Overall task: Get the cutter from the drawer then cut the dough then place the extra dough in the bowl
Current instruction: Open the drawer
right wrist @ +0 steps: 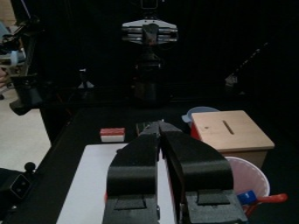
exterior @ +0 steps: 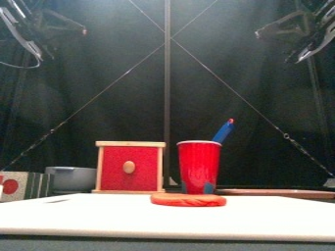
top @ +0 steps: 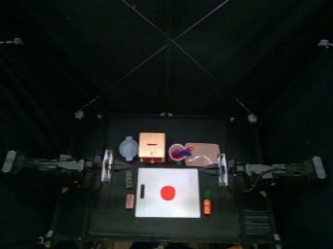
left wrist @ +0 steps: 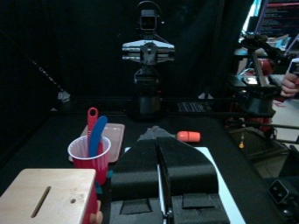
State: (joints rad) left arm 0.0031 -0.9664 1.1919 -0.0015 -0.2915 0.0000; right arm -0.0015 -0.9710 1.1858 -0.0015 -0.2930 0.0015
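Observation:
A flat red dough disc point(top: 166, 192) point(exterior: 187, 199) lies on the white cutting board point(top: 189, 209) point(exterior: 167, 218) in the middle of the table. Behind it stands the pale wooden box point(top: 152, 148) point(exterior: 131, 167) point(right wrist: 233, 131), its red drawer front pushed in. The blue-grey bowl point(top: 128, 148) point(exterior: 72, 176) sits left of the box. No cutter shows. My left gripper point(top: 107, 167) point(left wrist: 163, 144) hovers off the board's left side and my right gripper point(top: 224, 169) point(right wrist: 160, 131) off its right side, both shut and holding nothing.
A red cup point(top: 180, 152) point(exterior: 199, 167) point(left wrist: 90, 150) with a blue knife point(exterior: 224, 129) stands right of the box, a pink tray point(top: 204, 156) beyond it. Small toys lie beside the board: two on the left point(top: 130, 200) point(right wrist: 114, 133), one on the right point(top: 207, 206) point(left wrist: 188, 136).

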